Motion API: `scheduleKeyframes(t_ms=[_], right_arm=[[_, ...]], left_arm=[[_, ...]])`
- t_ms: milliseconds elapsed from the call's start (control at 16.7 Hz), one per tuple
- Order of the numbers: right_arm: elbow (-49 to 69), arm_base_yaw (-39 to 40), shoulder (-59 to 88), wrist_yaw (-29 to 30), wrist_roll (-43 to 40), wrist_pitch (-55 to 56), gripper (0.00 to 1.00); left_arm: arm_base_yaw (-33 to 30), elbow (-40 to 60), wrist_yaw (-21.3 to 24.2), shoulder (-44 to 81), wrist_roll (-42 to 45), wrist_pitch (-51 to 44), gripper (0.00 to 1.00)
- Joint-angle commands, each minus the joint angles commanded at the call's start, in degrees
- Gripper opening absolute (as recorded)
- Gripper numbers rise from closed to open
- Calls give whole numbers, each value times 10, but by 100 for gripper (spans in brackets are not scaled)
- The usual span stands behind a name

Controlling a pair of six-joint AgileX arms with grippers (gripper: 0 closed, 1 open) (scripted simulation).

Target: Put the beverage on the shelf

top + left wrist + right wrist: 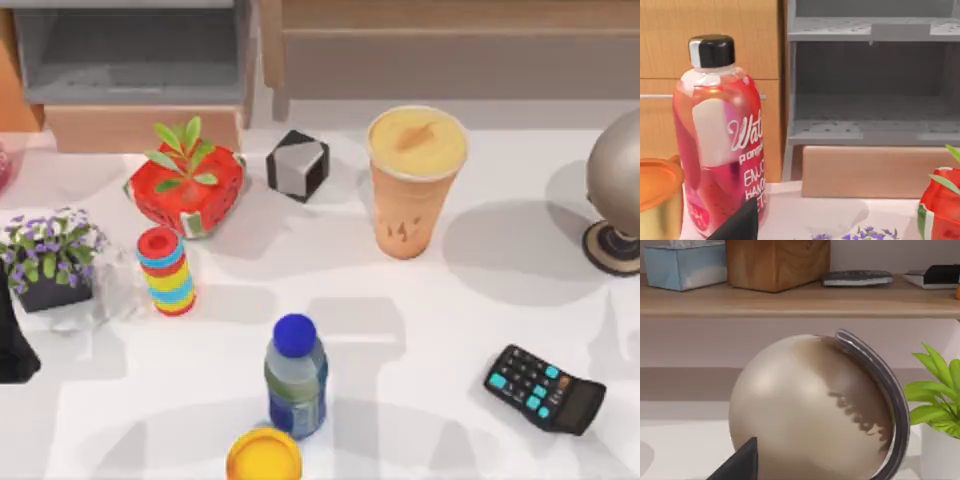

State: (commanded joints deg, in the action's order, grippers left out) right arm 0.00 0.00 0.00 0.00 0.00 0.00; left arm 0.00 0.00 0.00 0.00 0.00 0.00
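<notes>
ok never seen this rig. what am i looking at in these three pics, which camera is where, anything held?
It's a simulated two-arm AgileX robot at a white table. One picture looks down from above; the other two come from cameras on each wrist.

On the table: the beverage, a tall orange cup, standing below the long wooden shelf it should go onto. Also a blue-capped bottle, calculator, red strawberry box, ring stack, flower pot, black-and-white cube and globe.

The left wrist camera faces a pink bottle and grey cubby; the right faces the globe. Nothing appears held.
</notes>
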Motion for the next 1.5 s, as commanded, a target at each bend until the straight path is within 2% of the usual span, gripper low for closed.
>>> scheduleKeyframes(t_ms=[240, 540, 840, 1500], right_arm=[[5, 5, 13, 7, -1, 11, 100], [44, 54, 127, 64, -2, 101, 100], [107, 144, 335, 160, 0, 254, 100], [268, 390, 911, 413, 9, 662, 100]], left_arm=[[0, 0, 0, 0, 0, 0, 100], [0, 0, 0, 0, 0, 0, 100], [0, 0, 0, 0, 0, 0, 100], [0, 0, 0, 0, 0, 0, 100]])
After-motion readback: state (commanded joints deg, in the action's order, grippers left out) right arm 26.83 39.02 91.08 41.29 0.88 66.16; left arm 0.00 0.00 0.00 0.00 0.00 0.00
